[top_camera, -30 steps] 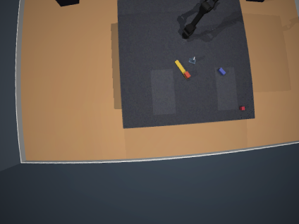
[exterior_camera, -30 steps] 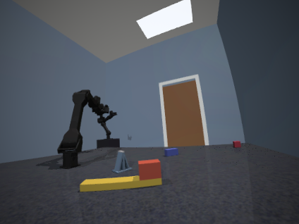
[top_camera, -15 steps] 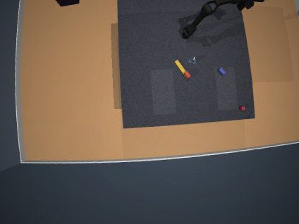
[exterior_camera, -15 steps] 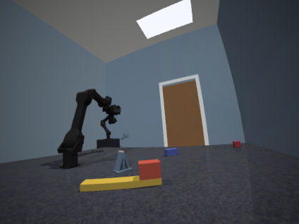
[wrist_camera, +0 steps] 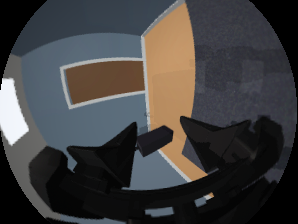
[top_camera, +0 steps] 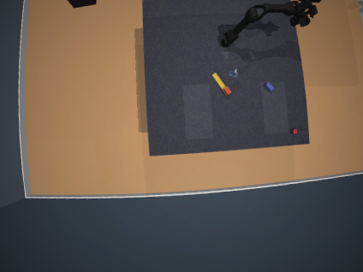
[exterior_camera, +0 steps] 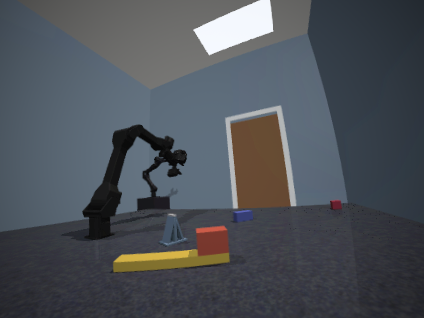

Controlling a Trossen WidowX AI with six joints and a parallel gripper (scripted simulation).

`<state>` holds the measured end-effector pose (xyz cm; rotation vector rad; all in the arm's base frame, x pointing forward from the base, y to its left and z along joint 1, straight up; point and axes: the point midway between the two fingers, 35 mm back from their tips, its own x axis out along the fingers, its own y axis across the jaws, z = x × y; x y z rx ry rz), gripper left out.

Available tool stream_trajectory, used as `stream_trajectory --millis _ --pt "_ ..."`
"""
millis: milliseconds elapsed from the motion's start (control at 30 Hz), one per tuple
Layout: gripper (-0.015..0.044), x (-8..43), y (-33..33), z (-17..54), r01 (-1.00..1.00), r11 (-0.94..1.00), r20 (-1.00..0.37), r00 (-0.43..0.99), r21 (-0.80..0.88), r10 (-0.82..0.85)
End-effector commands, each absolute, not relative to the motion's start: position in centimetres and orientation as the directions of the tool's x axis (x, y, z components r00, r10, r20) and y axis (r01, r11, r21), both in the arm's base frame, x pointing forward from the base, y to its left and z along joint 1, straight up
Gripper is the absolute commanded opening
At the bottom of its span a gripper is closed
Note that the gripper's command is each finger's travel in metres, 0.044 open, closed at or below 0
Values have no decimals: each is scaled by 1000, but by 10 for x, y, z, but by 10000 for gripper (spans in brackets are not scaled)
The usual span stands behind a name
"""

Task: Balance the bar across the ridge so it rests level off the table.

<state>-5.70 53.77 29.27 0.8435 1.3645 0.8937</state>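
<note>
As seen from above, a blue block (top_camera: 269,86) (exterior_camera: 243,216) lies on its side at the upper end of the paler rectangle (top_camera: 275,113) nearer the worktop's right edge, and a small red cube (top_camera: 294,131) (exterior_camera: 335,205) sits near the lower right corner. A second paler rectangle (top_camera: 198,113) lies toward the left edge. Beyond the worktop stand a dark box (top_camera: 82,3) (exterior_camera: 153,203) (wrist_camera: 155,141) and a brown door (exterior_camera: 262,162) (wrist_camera: 105,82) in a white frame (exterior_camera: 231,165) (wrist_camera: 65,87), with a bright ceiling panel (exterior_camera: 237,26) (wrist_camera: 12,110) overhead.
</note>
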Motion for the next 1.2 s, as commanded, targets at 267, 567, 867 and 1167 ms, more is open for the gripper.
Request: stream_trajectory --millis 267,567,867,1167 --pt "315 39 528 272 123 511 -525 150 851 838" --pt "315 107 509 258 240 534 -583 252 811 773" --pt "315 170 480 246 356 526 -631 334 772 700" --pt "315 225 444 234 481 488 -676 393 729 623"
